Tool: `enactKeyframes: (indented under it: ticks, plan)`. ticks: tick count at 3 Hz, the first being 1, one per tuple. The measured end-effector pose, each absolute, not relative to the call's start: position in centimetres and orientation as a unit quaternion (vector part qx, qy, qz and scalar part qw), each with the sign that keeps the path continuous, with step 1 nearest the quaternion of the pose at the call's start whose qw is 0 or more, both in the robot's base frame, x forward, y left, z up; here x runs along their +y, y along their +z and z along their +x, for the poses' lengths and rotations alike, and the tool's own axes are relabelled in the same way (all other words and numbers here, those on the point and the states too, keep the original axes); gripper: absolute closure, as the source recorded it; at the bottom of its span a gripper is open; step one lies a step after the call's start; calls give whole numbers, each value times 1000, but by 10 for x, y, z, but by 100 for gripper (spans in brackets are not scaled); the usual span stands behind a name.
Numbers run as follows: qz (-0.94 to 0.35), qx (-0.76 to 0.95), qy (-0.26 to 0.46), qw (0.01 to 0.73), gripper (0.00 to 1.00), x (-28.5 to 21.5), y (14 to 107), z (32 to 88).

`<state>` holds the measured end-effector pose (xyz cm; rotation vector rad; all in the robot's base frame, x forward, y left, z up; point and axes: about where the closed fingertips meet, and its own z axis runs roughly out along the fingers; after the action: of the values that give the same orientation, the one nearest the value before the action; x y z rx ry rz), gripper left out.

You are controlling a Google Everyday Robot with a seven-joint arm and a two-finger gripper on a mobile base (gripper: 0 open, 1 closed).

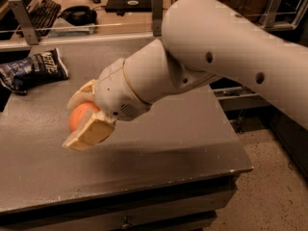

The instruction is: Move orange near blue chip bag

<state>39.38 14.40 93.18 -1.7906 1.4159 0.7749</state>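
The orange [78, 116] is a round bright orange fruit held between the two tan fingers of my gripper [81, 119], above the grey table [159, 143] at its left middle. The gripper is shut on the orange; one finger [91, 133] is in front of it and the other [82, 96] behind. The blue chip bag [32, 70] is a wrinkled navy bag with white lettering, lying at the table's far left, beyond and to the left of the gripper. My white arm reaches in from the upper right.
A rail with posts [157, 6] runs along the table's far edge. Behind it a desk holds a keyboard [42, 11], headphones [78, 14] and a laptop [128, 3]. The table's right edge drops to a speckled floor [269, 186].
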Motion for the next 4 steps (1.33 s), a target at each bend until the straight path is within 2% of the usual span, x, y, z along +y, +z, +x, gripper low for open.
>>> enactKeyframes:
  ticks: [2, 4]
  plan:
    - [-702, 531, 285, 380, 100, 151, 947, 417]
    - [-721, 497, 264, 406, 100, 188, 949, 515]
